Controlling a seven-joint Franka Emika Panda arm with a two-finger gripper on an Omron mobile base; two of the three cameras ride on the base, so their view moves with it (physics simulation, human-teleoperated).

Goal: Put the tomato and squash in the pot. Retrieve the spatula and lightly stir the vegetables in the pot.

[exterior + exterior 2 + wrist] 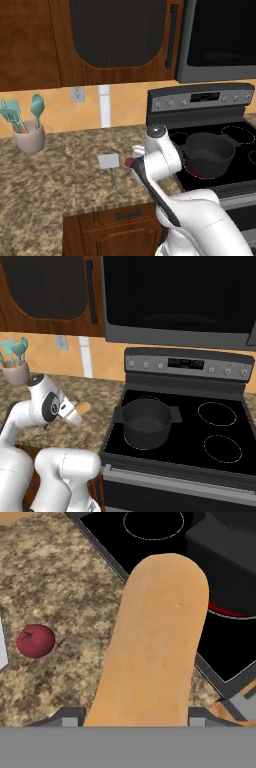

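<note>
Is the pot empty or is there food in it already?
Empty. The pot on the stove shows only its dark bare inside. The tomato lies on the counter, and the squash is between the gripper's fingers.

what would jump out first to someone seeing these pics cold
Most striking is the tan squash, looming large in the hand view between the gripper fingers, over the counter edge beside the stove. Next comes the dark pot sitting on the stove's front left burner, with nothing visible inside it. The small red tomato lies on the speckled counter, near the spatula.
</note>
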